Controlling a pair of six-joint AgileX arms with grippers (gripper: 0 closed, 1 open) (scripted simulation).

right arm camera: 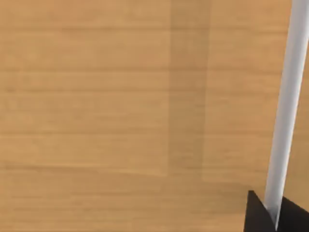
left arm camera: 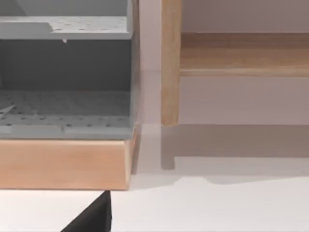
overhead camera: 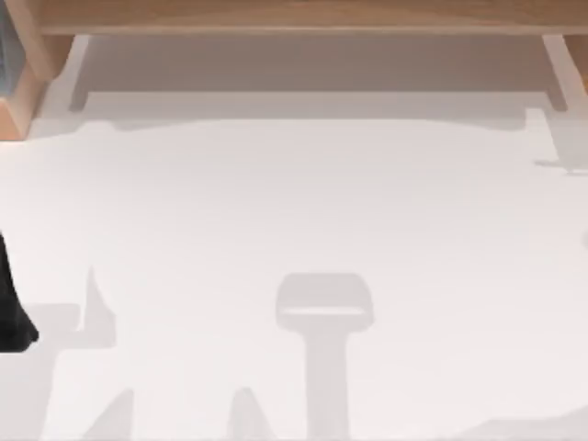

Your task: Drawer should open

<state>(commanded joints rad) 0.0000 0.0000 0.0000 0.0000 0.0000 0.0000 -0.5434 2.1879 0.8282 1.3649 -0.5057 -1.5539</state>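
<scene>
Right claw (right arm camera: 275,217) pressed close against a wooden drawer front (right arm camera: 120,106), dark fingertips (right arm camera: 256,215) either side of a pale bar handle (right arm camera: 287,106), apparently closed on it, though mostly cut off at the frame edge. Left arm (overhead camera: 11,303) just a dark sliver on the white surface (overhead camera: 294,211), well short of the wooden cabinet (overhead camera: 294,14); claw spread impossible to tell. Grey perforated shelving (left arm camera: 65,72) on a wooden base (left arm camera: 63,164) beside a cabinet leg (left arm camera: 170,63).
</scene>
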